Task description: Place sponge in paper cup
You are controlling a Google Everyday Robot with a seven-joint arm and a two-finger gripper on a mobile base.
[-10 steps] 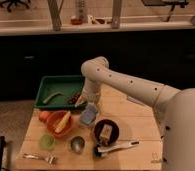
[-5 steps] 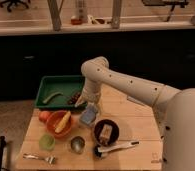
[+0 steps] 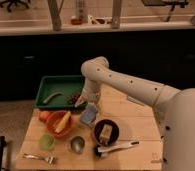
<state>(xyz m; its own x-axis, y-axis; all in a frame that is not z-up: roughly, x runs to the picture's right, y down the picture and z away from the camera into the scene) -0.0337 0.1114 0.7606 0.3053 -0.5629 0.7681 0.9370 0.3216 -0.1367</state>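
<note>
The pale green paper cup (image 3: 47, 142) stands near the table's front left. A blue-grey flat thing (image 3: 88, 115) lies mid-table, and a tan block (image 3: 106, 131) sits in a dark bowl (image 3: 97, 131); I cannot tell which of them is the sponge. My gripper (image 3: 81, 100) hangs at the end of the white arm, at the right edge of the green tray (image 3: 55, 81) and just above the far end of the blue-grey thing. It is well behind and to the right of the paper cup.
An orange bowl (image 3: 54, 129) holding a yellow item stands behind the paper cup, with a red-orange fruit (image 3: 43, 116) beside it. A shiny metal cup (image 3: 77, 144), a fork (image 3: 38, 158) and a white-handled utensil (image 3: 117, 147) lie along the front.
</note>
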